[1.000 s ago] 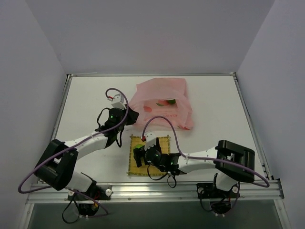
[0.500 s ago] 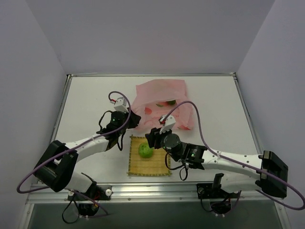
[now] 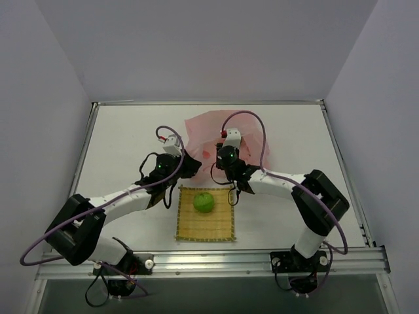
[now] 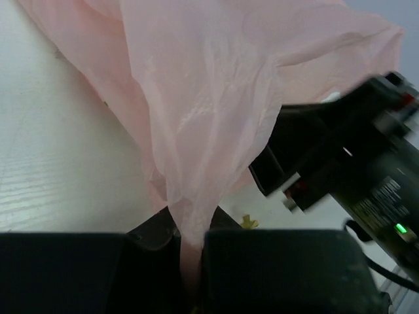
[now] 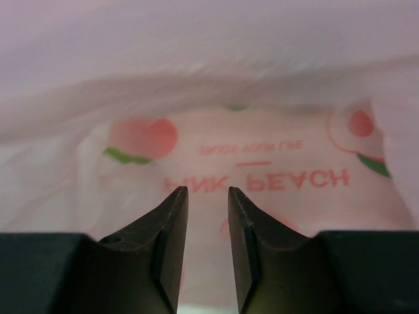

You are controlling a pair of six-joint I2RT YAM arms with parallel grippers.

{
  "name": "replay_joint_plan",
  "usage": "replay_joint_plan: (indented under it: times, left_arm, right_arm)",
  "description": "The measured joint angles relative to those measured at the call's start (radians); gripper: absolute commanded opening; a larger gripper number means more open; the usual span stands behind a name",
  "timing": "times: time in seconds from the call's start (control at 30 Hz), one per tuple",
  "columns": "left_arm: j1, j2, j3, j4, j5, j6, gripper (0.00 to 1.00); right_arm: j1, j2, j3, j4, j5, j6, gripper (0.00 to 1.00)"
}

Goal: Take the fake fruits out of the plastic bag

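The pink plastic bag (image 3: pixel 204 129) lies crinkled at the back middle of the table. My left gripper (image 3: pixel 186 164) is shut on a bunched edge of it; in the left wrist view the pink film (image 4: pixel 209 98) runs down into the pinched jaws of the left gripper (image 4: pixel 190 221). My right gripper (image 3: pixel 226 152) is at the bag's mouth. In the right wrist view this gripper (image 5: pixel 207 190) is open by a narrow gap with nothing between its fingers, facing the printed pink plastic (image 5: pixel 275 140). One round green fake fruit (image 3: pixel 203 201) rests on the mat, apart from both grippers.
The square yellow bamboo mat (image 3: pixel 216 227) lies near the front middle, just below both grippers. The right arm's black body (image 4: pixel 353 170) shows close beside the bag in the left wrist view. White table (image 3: pixel 124 137) extends left, with raised rails around it.
My right gripper left the green fruit on the mat, swung back up to the bag's mouth, and its jaws narrowed. The left gripper kept its hold and shifted slightly right.
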Motion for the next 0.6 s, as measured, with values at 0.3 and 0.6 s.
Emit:
replay_joint_plan:
  times: [0.3, 0.6]
  left_arm:
    - [-0.019, -0.024, 0.070, -0.007, 0.030, -0.010, 0.02]
    - [-0.039, -0.006, 0.077, -0.010, 0.031, -0.011, 0.02]
  right_arm:
    - [-0.176, 0.162, 0.116, 0.063, -0.043, -0.094, 0.65]
    - [-0.257, 0.272, 0.245, 0.066, -0.083, -0.153, 0.83]
